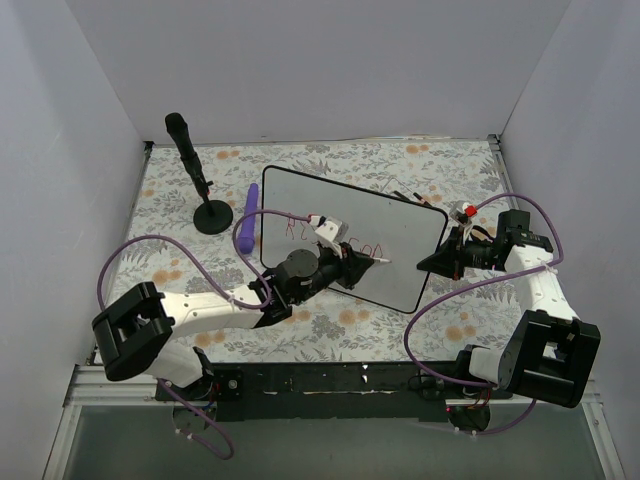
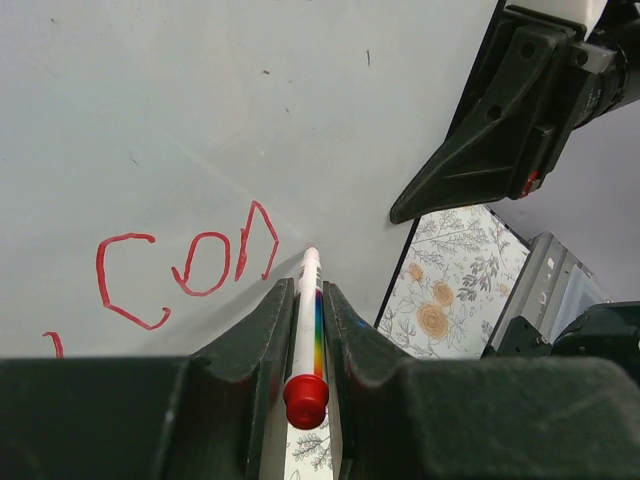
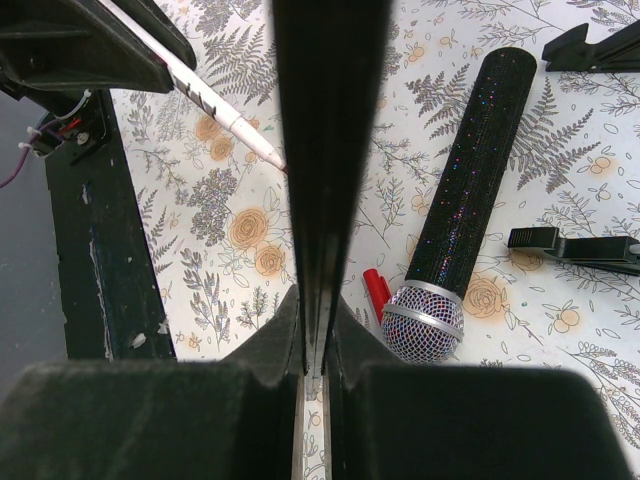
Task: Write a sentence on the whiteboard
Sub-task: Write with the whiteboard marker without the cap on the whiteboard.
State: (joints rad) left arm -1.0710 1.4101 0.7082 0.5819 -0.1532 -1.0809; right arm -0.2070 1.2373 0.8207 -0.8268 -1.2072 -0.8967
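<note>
Both sets of fingers are closed. The right fingers (image 3: 283,335) pinch the black rim of the whiteboard (image 3: 320,120), which runs edge-on down the middle of the right wrist view. The left fingers (image 2: 258,340) are clamped on a white marker (image 2: 308,310) with a rainbow stripe and a red end.

The desk (image 1: 460,170), under a floral cloth, is boxed by white walls (image 1: 330,70) at the top and both sides of the overhead frame. The whiteboard (image 1: 405,235) fills its centre, slanted, with its right edge at the right fingers. A strip of bare cloth shows above the board and another below it.

A black stand (image 1: 190,150) on a round base sits at upper left, well apart from the board. A glittery black microphone (image 3: 460,190) lies on the cloth right of the board's edge. A purple cylinder (image 1: 249,218) lies just beside the board's left edge.

The marker's tip touches the board right after the red sentence (image 2: 190,265), where "con" is legible. A red cap (image 3: 375,293) lies beside the microphone's mesh head.
</note>
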